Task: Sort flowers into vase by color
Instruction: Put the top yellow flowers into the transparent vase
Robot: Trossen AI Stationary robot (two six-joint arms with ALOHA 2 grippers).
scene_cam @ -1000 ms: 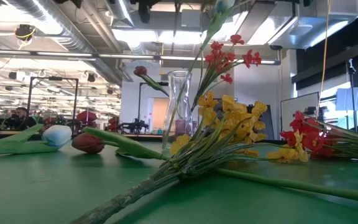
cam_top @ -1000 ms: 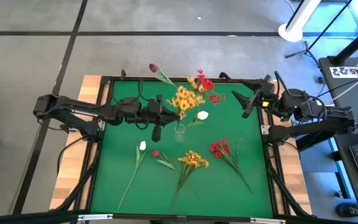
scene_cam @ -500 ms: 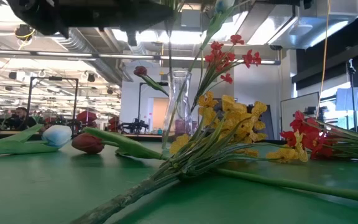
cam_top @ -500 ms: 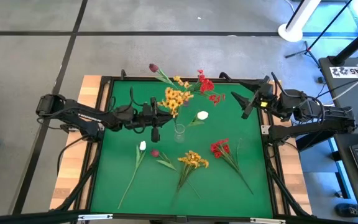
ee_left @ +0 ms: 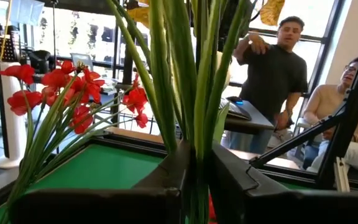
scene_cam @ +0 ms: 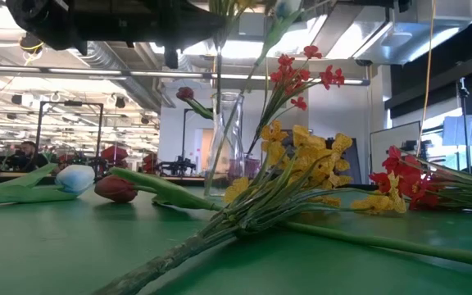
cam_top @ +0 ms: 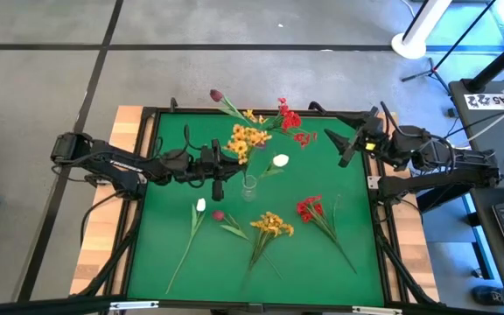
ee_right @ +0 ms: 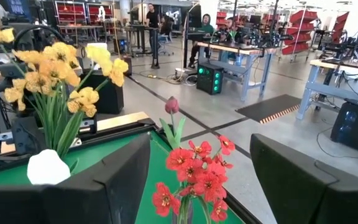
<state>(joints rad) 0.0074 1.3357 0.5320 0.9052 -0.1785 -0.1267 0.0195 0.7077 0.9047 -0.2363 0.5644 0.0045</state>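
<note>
A clear glass vase (cam_top: 250,185) stands mid-table and also shows in the low view (scene_cam: 224,139). It holds a maroon tulip (cam_top: 215,94), red blossoms (cam_top: 289,117) and a white bud (cam_top: 282,161). My left gripper (cam_top: 232,162) is beside the vase on its left and is shut on a yellow flower bunch (cam_top: 243,138). My right gripper (cam_top: 346,145) is open and empty at the far right edge. A white bud (cam_top: 200,206), a maroon bud (cam_top: 219,215), a yellow bunch (cam_top: 271,225) and a red bunch (cam_top: 309,208) lie flat on the mat. My left gripper pinches the yellow bunch's green stems (ee_left: 194,146) between its two fingers, below the blossoms. The fingers come level from the table's left and lie across the stems. The bunch stands upright and clear of the mat. Its lower ends reach down at the vase's mouth (scene_cam: 217,94); whether they are inside, I cannot tell.
A black frame (cam_top: 234,111) edges the green mat (cam_top: 173,140). Bare mat lies at the far left and the near right. People stand and sit beyond the table's far side (ee_left: 272,68).
My left gripper has come down with the yellow bunch, which stays upright. The vase has shifted a little toward the table's left.
</note>
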